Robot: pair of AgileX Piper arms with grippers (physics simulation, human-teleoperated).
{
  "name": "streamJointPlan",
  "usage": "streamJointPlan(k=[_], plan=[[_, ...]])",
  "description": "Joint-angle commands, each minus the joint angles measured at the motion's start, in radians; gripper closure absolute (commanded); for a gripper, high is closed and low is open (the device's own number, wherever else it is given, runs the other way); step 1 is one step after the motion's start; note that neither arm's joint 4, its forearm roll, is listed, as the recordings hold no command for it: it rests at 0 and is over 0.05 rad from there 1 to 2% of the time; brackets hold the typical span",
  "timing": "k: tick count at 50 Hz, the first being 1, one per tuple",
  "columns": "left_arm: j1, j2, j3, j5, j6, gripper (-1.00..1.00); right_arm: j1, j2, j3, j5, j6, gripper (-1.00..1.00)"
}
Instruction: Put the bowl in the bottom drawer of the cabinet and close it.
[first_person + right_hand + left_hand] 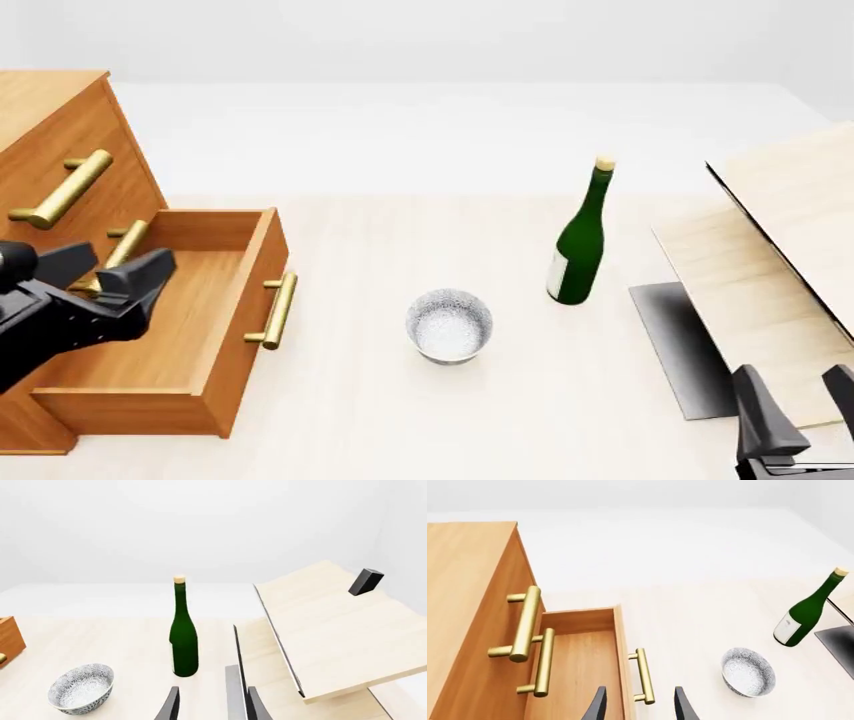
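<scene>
The white speckled bowl (450, 325) stands upright on the table, to the right of the cabinet (54, 110). It also shows in the wrist views as the bowl (748, 672) and the bowl (81, 687). The bottom drawer (160, 330) is pulled out and nothing lies inside; its brass handle (276, 310) faces the bowl. My left gripper (114, 272) hangs open over the drawer, and its fingertips (597, 705) straddle the drawer front from above. My right gripper (797, 400) is open and holds nothing, near the front right, well away from the bowl.
A green bottle (578, 240) stands upright behind and to the right of the bowl. Pale light-wood boards (787, 250) lean over a dark grey plate (674, 340) at the right. The two upper drawers are shut, their brass handles (526, 625) sticking out.
</scene>
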Motion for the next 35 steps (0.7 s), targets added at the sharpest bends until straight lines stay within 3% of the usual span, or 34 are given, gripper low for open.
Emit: streamJointPlan(k=[1, 16, 35], plan=[[0.01, 0.054, 0.007, -0.007, -0.015, -1.0, 0.0, 0.0, 0.0, 0.0, 0.0, -1.0], [0.033, 0.09, 0.039, -0.021, -0.019, -1.0, 0.0, 0.0, 0.0, 0.0, 0.0, -1.0], [0.016, 0.104, 0.012, 0.012, -0.014, -1.0, 0.0, 0.0, 0.0, 0.0, 0.0, -1.0]])
